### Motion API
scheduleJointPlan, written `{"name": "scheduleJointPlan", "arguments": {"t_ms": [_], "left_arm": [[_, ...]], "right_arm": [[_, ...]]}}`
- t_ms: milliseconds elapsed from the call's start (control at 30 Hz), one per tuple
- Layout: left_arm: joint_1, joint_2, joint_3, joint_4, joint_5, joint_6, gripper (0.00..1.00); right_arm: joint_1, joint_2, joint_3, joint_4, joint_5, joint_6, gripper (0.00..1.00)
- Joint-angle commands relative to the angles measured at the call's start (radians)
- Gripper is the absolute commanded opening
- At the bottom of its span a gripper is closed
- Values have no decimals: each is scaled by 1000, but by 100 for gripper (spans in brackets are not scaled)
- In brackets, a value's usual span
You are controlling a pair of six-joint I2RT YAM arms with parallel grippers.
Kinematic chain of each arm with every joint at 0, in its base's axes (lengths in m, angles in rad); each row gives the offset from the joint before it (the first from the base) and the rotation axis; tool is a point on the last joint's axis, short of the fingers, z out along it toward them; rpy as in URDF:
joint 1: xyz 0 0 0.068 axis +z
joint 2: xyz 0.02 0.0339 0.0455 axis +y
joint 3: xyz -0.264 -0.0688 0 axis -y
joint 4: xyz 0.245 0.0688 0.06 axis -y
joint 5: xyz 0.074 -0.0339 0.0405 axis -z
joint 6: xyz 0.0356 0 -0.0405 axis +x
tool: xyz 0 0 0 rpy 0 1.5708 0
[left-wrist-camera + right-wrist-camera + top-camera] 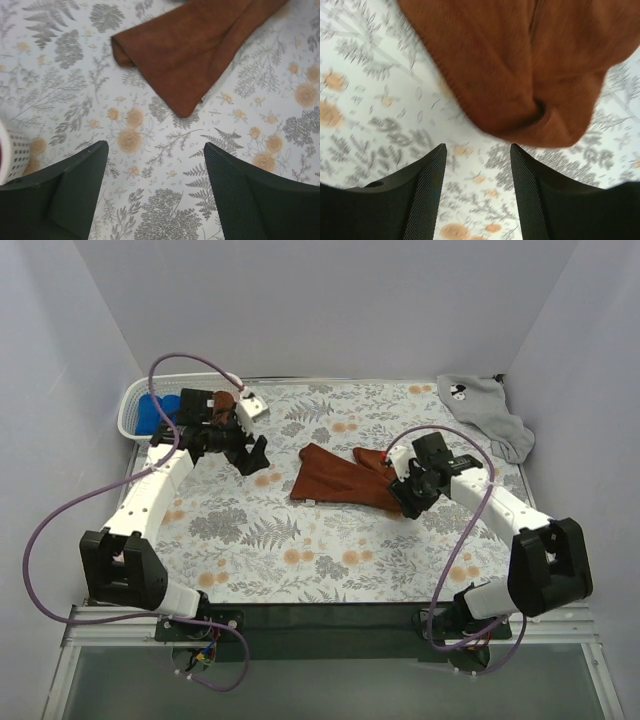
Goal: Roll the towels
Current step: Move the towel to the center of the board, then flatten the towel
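Observation:
A rust-brown towel (340, 478) lies crumpled and partly folded in the middle of the floral table; it shows in the left wrist view (200, 45) and the right wrist view (530, 65). My right gripper (405, 496) is open and empty just short of the towel's right end (477, 150). My left gripper (256, 457) is open and empty over bare table left of the towel (155, 150). A light grey towel (485, 412) with a black-and-white mark lies bunched at the back right. A blue towel (160, 410) and another rust-brown one (222, 403) sit in the basket.
A white perforated basket (135, 400) stands at the back left corner; its wall shows at the left edge of the left wrist view (12, 155). White walls enclose the table on three sides. Purple cables loop from both arms.

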Motion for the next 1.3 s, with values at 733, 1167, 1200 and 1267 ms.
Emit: {"name": "scheduleJointPlan", "arguments": {"t_ms": [733,1167,1200,1267], "left_arm": [[-347,391,-69,88,-152,425,58],[-358,489,-52,85,-188,427,39],[-360,495,-50,79,-183,425,37],[-360,512,-47,58,-185,417,22]], "right_arm": [[-182,359,506,-39,-111,42,39],[-194,664,831,-42,-201,70,51],[-191,677,852,-42,-218,69,51],[-183,709,875,-45,-248,69,52]]}}
